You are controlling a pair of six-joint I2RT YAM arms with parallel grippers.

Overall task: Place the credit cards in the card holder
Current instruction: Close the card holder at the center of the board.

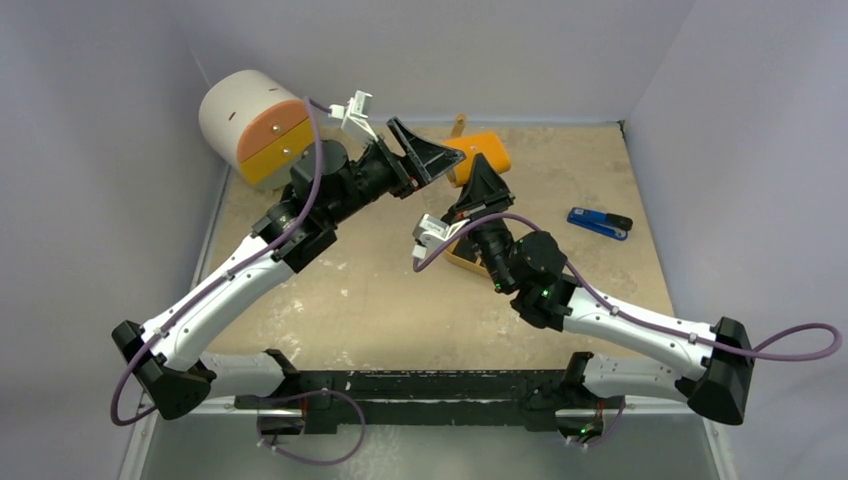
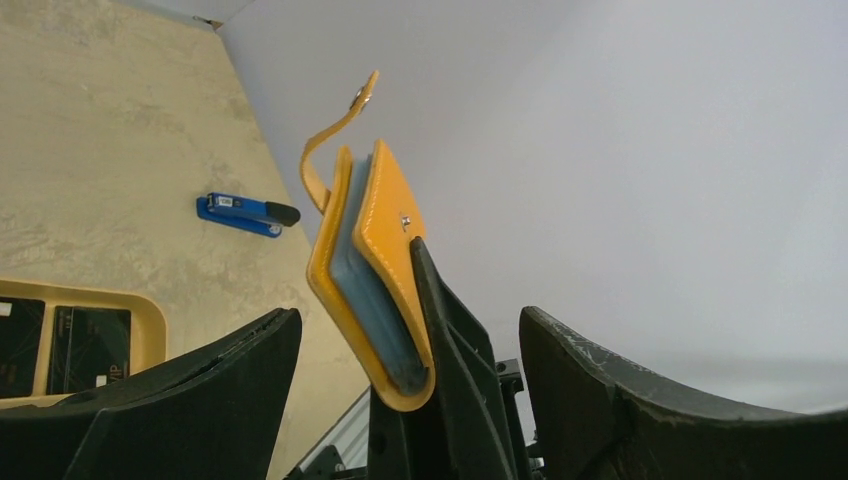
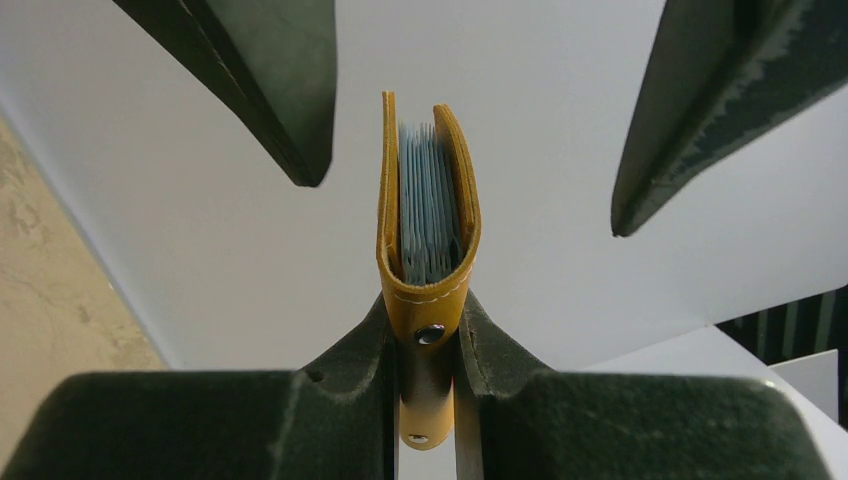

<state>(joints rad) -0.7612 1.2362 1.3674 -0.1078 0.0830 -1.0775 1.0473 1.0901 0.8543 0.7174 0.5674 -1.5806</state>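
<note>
The card holder [image 3: 428, 200] is an orange-tan wallet with pale blue pockets, held upright in the air. My right gripper [image 3: 428, 340] is shut on its snap end. In the top view the card holder [image 1: 487, 152] sits above the right gripper [image 1: 478, 188] near the back wall. My left gripper [image 1: 425, 150] is open wide beside it, and its fingers [image 2: 200, 400] flank the card holder [image 2: 370, 260] without touching it. Two dark credit cards [image 2: 88, 348] lie in an orange tray [image 2: 150, 315] on the table below.
A blue-and-black gadget [image 1: 600, 222] lies on the table at the right. A white-and-orange cylinder [image 1: 255, 125] stands at the back left corner. The tray [image 1: 462, 258] is mostly hidden under my right arm. Walls close in the table on three sides.
</note>
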